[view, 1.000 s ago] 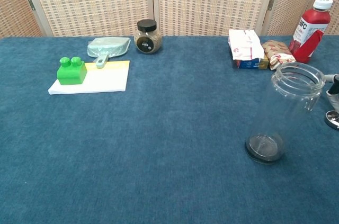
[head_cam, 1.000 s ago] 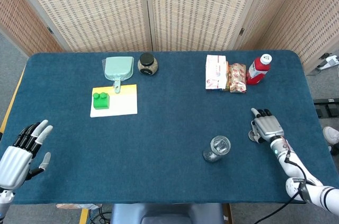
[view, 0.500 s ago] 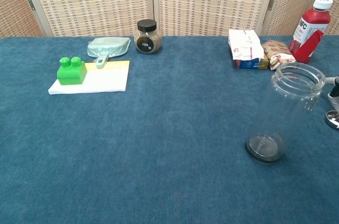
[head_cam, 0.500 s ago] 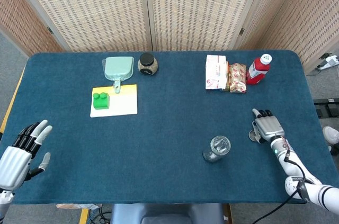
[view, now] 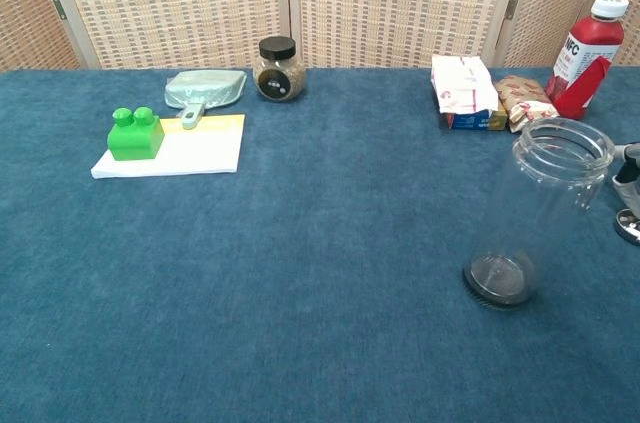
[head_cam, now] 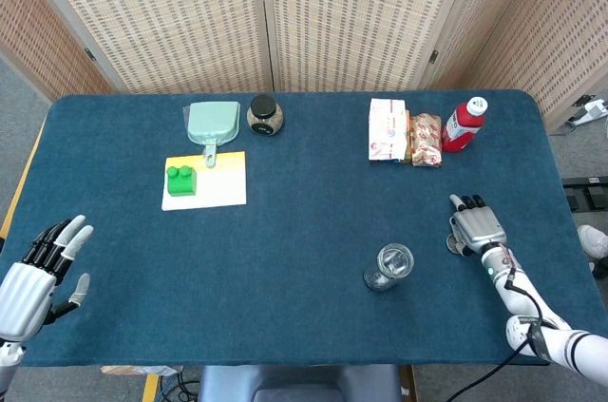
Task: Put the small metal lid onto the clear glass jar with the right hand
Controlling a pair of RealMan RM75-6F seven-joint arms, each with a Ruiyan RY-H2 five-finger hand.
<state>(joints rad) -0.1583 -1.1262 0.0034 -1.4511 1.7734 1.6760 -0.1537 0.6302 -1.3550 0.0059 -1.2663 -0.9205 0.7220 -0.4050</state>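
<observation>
My right hand [head_cam: 477,228] barely shifts over the small metal lid [head_cam: 453,243]; I cannot tell if my fingers grasp it yet, so the glass jar [view: 537,211] stays open.

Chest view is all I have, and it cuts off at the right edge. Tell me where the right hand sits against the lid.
Observer: In the head view the right hand lies flat, fingers pointing away from the robot. The lid peeks out at its left side; contact I cannot tell.
Operator: Give me the jar's place from there.
Observer: The jar stands left of the lid and nearer the robot, apart from the hand.
Operator: Report the left hand.
Observer: The left hand is open, fingers spread, at the near left edge of the table, holding nothing.
</observation>
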